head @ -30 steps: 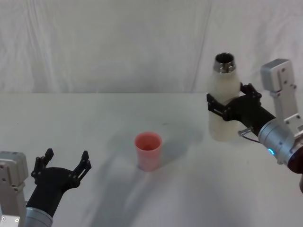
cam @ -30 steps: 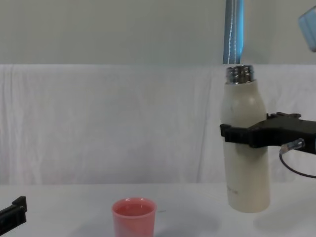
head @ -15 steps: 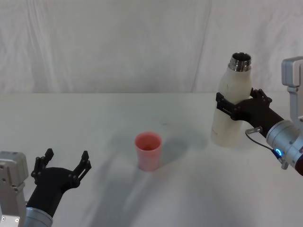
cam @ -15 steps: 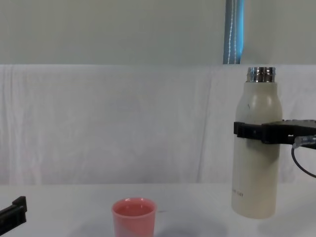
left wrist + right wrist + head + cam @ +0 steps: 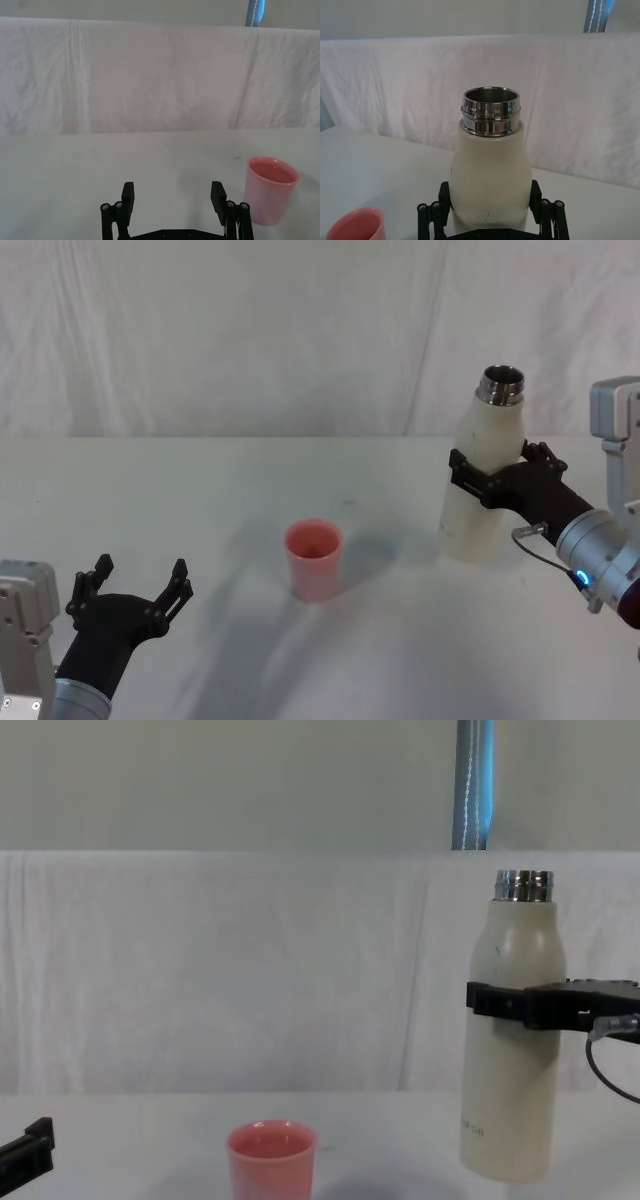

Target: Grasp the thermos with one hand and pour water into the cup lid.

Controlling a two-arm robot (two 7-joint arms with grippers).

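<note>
Your right gripper (image 5: 487, 483) has its fingers (image 5: 492, 1001) clenched around the thermos (image 5: 481, 480), one on each side of the cream body at about mid-height, below the steel neck. The thermos stands upright on the right side of the table (image 5: 200, 500), long axis vertical, open mouth pointing up; from the head view it leans slightly. I cannot tell whether its base touches the table. The cup lid (image 5: 313, 559) sits upright near the table's middle, well apart from the thermos. Your left gripper (image 5: 135, 592) hovers low at the near left, fingers (image 5: 128, 192) released and spread.
</note>
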